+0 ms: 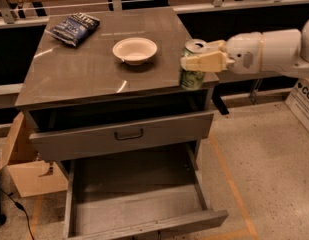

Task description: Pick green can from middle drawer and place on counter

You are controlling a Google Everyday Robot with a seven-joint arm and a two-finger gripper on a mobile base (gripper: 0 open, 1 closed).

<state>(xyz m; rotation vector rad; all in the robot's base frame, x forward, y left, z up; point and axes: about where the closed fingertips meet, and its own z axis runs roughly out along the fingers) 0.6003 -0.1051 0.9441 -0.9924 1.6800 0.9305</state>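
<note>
The green can (192, 79) stands upright, lid up, clamped by the gripper (193, 63) over the counter's (84, 69) right edge, the arm level.
</note>
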